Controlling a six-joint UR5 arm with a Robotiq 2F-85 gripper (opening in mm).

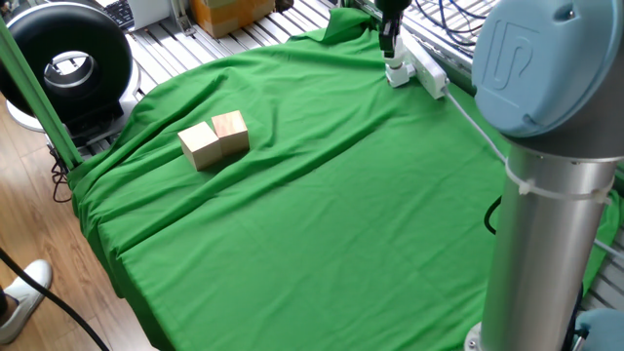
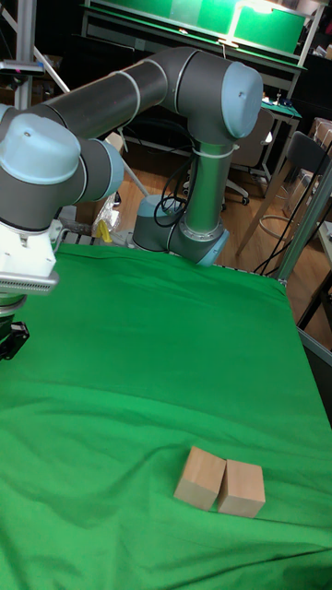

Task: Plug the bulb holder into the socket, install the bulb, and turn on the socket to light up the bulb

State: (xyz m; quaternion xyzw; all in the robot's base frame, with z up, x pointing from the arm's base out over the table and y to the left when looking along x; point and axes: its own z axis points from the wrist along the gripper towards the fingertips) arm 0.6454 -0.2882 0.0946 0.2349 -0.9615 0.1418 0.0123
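Hand [image 1: 390,43] poised just above bulb holder [image 1: 397,74] on socket [image 1: 427,72]

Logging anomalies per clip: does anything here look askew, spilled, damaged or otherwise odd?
Nothing stands out. The power strip lies flat at the far edge of the green cloth, the gripper sits over its far end, and two wooden blocks rest side by side, upright.

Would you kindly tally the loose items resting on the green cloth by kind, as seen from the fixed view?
Wooden blocks: 2
Socket: 1
White item standing at the socket's end, under the gripper, likely the bulb in its holder: 1
Total: 4
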